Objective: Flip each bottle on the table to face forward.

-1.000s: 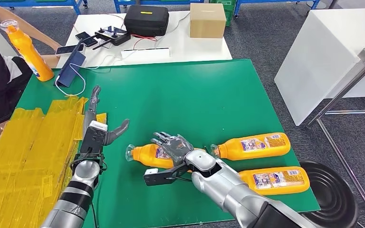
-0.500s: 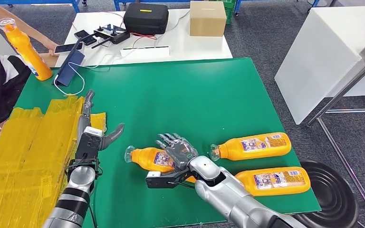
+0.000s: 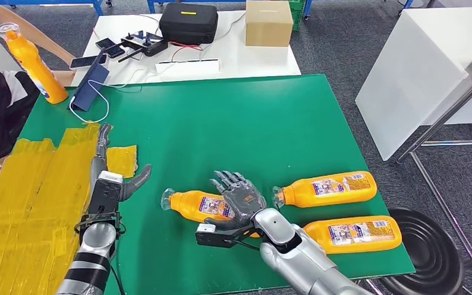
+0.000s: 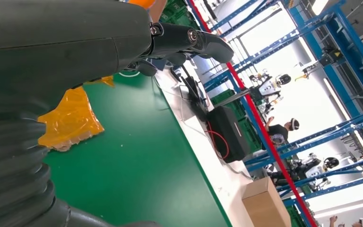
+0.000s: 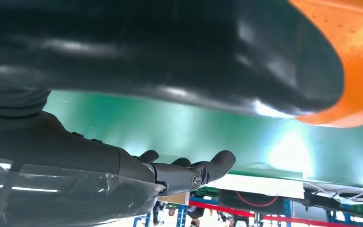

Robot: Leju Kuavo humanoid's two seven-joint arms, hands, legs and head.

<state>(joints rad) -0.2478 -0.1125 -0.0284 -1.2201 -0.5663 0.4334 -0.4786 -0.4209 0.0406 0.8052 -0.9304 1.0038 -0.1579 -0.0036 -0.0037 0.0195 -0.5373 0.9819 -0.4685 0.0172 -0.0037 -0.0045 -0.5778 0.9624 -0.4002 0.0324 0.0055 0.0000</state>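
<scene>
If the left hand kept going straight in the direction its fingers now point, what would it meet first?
Most likely the dark blue device with its white cable near the mat's far edge. The left hand points away from the robot, its fingers over yellow tape. Its height is unclear.

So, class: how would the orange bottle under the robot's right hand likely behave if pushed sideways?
The orange bottle lies on its side with a rounded body, so it would probably roll. Its glossy plastic may slip under the right hand, whose fingers are spread.
</scene>
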